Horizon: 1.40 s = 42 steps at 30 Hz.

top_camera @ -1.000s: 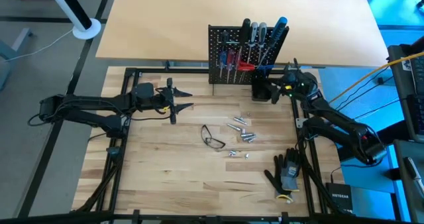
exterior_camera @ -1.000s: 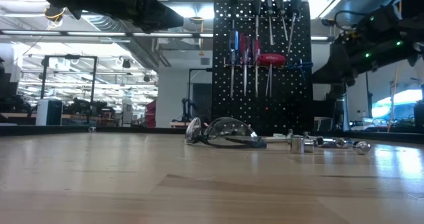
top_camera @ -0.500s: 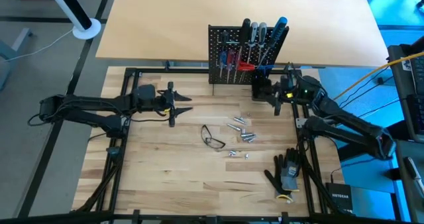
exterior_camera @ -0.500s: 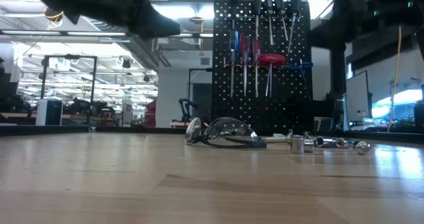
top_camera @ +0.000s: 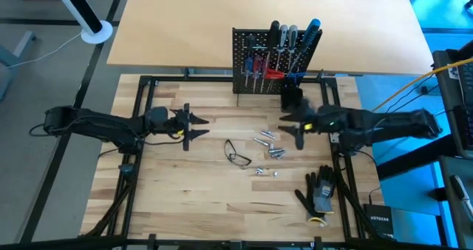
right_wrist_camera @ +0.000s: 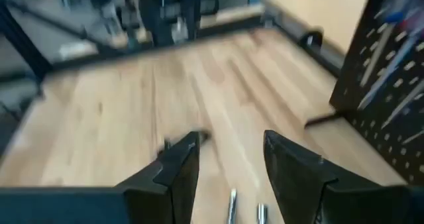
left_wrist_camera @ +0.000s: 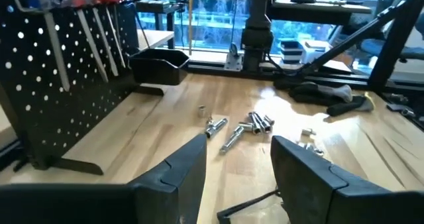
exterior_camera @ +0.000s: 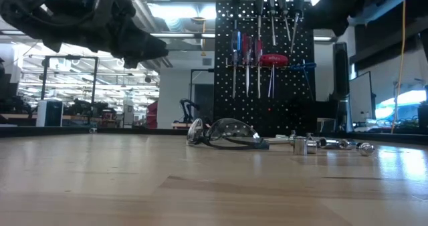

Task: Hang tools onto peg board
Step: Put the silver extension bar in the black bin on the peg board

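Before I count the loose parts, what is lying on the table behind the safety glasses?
Behind the safety glasses stands the peg board with screwdrivers hanging on it. The glasses lie in front of its foot. The metal bits lie to one side.

We're seeing a slightly glossy wood-plank table [top_camera: 192, 183], shiny metal sockets [top_camera: 270, 148], and a perforated black peg board [top_camera: 251, 58], matt finish.
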Each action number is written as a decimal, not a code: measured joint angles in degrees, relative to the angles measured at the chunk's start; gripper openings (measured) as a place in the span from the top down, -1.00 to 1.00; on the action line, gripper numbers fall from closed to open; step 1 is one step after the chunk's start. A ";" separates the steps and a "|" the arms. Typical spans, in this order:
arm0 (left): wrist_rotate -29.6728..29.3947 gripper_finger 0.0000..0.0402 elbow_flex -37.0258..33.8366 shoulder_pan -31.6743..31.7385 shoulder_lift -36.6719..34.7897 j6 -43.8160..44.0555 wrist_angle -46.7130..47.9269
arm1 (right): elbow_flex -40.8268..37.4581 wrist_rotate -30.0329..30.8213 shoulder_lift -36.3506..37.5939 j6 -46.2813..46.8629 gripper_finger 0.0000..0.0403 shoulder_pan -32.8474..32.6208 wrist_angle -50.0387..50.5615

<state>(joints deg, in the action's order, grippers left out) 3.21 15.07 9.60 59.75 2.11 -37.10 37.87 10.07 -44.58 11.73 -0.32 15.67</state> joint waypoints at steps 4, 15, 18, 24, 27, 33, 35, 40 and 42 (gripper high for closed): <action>0.00 0.21 0.00 -1.32 0.00 -1.02 0.02 | 3.49 4.73 -9.03 0.37 0.17 -4.43 4.96; -0.44 0.21 0.00 -4.38 -0.02 -0.67 0.89 | 5.22 2.84 -29.74 3.58 0.17 -5.73 6.59; -0.44 0.21 -0.02 -5.02 -0.02 -0.59 1.93 | 5.22 4.00 -33.89 3.79 0.17 -5.73 4.90; -0.48 0.21 -0.02 -6.27 -0.02 0.57 2.90 | 5.22 6.33 -39.22 6.05 0.17 -5.68 1.06; -0.65 0.21 -0.02 -6.88 -0.02 0.92 4.05 | 5.22 5.84 -40.52 6.68 0.17 -5.66 0.41; -2.39 0.21 -0.02 -7.94 -0.02 0.97 5.09 | 5.27 6.31 -44.00 7.55 0.17 -5.66 -2.30; -2.43 0.21 -0.02 -8.19 -0.02 0.94 5.02 | 5.27 6.14 -45.13 7.53 0.17 -5.66 -4.93; -2.46 0.21 -0.02 -8.19 -0.02 0.62 5.01 | 5.27 6.44 -47.32 7.72 0.17 -5.66 -8.84; -2.51 0.21 -0.02 -8.19 -0.02 0.33 4.99 | 5.27 7.30 -48.04 8.62 0.17 -5.66 -8.86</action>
<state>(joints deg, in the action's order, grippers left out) 0.69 15.05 1.41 59.72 2.44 -32.11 43.13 17.37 -92.62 20.36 -5.98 6.81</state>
